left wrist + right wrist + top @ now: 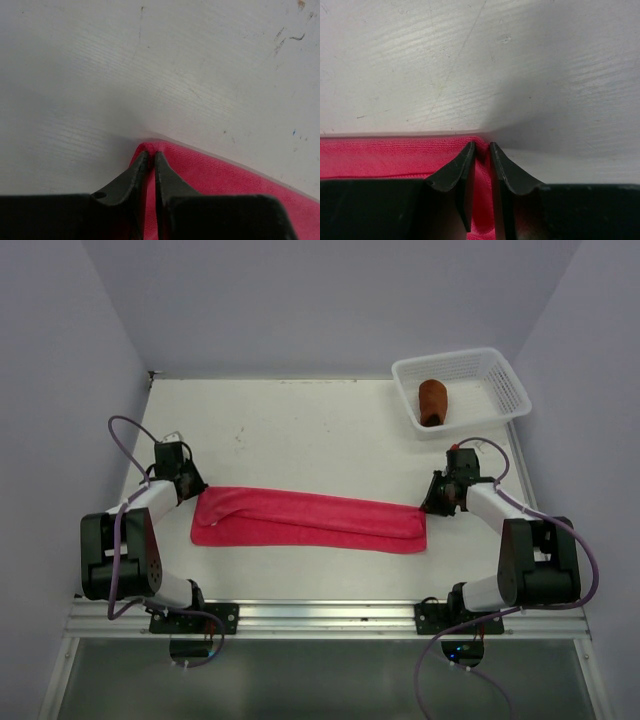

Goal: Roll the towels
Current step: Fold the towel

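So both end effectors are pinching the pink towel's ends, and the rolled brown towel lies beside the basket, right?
No. The top view shows the rolled brown towel inside the basket, not beside it. The left end effector and right end effector do pinch the pink towel at its ends.

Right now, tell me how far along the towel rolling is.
Done: the rust-brown towel sits rolled up in the basket. In hand: the pink towel lies flat and unrolled, with the left hand pinching one end and the right hand the other. Left: rolling the pink one.
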Robot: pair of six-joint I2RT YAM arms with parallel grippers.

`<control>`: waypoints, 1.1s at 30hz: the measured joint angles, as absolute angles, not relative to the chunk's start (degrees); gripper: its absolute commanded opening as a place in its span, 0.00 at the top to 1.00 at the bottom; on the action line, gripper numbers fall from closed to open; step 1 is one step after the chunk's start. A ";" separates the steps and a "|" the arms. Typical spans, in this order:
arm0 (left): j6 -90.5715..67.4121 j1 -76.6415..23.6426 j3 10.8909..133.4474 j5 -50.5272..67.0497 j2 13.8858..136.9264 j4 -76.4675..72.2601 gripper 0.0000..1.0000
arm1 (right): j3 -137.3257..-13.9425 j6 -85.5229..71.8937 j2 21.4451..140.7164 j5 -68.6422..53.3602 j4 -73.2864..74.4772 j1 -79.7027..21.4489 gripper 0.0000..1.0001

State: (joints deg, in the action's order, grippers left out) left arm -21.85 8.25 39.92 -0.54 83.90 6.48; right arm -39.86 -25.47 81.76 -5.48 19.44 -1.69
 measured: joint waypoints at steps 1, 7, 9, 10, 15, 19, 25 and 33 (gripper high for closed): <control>-21.85 8.25 39.94 -0.64 83.94 6.50 0.88 | -39.86 -25.47 81.76 -5.48 19.42 -1.69 0.80; -21.69 8.25 40.01 -1.19 84.47 6.50 0.96 | -39.86 -25.47 81.76 -5.50 19.18 -1.69 0.87; -21.56 8.25 40.01 -1.21 84.64 6.50 1.00 | -39.86 -25.45 81.76 -5.50 19.18 -1.69 0.90; -21.50 8.25 40.03 -1.19 84.64 6.50 1.00 | -39.86 -25.43 81.76 -5.50 19.20 -1.69 0.90; -21.45 8.25 40.03 -1.17 84.53 6.37 1.00 | -39.86 -25.41 80.82 -5.32 19.29 -1.69 0.94; -21.47 8.25 40.01 -1.15 83.11 5.96 1.00 | -39.86 -25.41 78.37 -5.06 19.44 -1.69 0.96; -21.50 8.25 39.97 -1.19 79.29 5.08 1.00 | -39.86 -25.28 75.61 -4.84 19.88 -1.69 0.96; -21.98 8.25 39.97 -1.30 74.61 4.27 1.00 | -39.94 -25.19 71.75 -4.01 20.78 -1.69 0.98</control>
State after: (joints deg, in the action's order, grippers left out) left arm -21.98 8.25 39.97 -1.30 74.61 4.27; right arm -39.94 -25.19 71.75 -4.01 20.78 -1.69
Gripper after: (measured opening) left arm 0.008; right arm 0.054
